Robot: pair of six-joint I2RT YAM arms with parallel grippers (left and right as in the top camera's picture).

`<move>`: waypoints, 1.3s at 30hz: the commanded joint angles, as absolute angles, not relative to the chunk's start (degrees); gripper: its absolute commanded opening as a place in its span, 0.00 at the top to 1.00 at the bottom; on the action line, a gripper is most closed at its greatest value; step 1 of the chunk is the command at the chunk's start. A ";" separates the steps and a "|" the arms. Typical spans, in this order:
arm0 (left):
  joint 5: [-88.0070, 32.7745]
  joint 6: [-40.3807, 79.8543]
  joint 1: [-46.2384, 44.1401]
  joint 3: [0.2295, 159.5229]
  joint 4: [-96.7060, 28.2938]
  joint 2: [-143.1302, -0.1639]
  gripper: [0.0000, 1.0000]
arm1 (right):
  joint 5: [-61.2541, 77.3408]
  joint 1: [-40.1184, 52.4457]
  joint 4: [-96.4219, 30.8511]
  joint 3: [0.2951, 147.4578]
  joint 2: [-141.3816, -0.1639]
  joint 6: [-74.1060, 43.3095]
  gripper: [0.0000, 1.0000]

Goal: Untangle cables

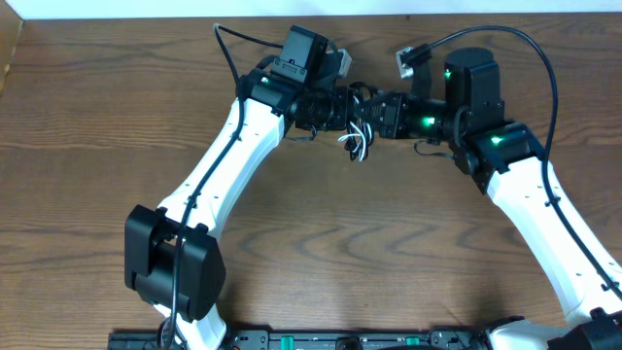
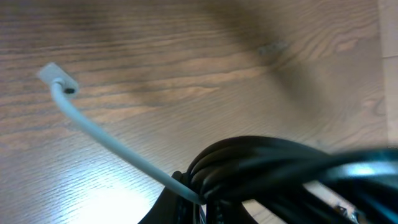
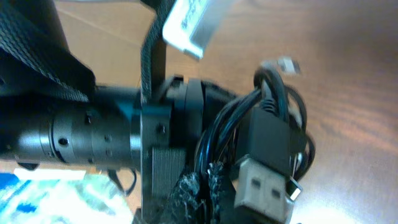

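The cables hang as one small knot over the far middle of the bench, slung between the left fingers and the right fingers, with loops drooping beneath. Both sets are buried in the tangle, and the left is clamped on it while the right is shut. To do this well, I judge that each side should take one cord only and draw apart slowly, left and right, easing off if the knot tightens. Only the left wrist view shows the white cord running free to its plug. Only the right wrist view shows the black cord looped about a USB plug.
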State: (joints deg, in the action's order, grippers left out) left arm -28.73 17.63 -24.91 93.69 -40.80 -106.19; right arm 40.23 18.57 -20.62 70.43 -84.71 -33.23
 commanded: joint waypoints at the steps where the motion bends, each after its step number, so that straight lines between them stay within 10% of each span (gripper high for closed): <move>1: -24.69 17.85 -24.71 93.97 -41.12 -107.07 0.93 | 38.63 18.24 -25.67 71.46 -83.72 -32.25 0.99; 13: -39.86 0.40 -23.42 93.97 -43.64 -107.04 0.92 | -4.82 17.54 -50.48 71.46 -85.30 -30.92 0.99; 20: -57.95 -10.17 -23.40 93.97 -43.66 -107.04 0.93 | -3.81 16.16 -49.89 71.46 -88.20 -26.63 0.97; 33: -42.54 -9.13 -25.08 93.93 -47.77 -107.07 0.92 | 13.58 10.98 -49.56 72.58 -88.73 -20.97 0.99; 39: -32.03 -3.05 -26.13 93.86 -47.75 -107.07 0.68 | 17.15 14.13 -48.95 72.38 -92.84 -23.51 0.99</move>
State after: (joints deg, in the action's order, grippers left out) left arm -39.42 -6.17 -25.91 93.67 -47.59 -106.65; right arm 13.10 12.91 -49.45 71.44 -90.98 -22.09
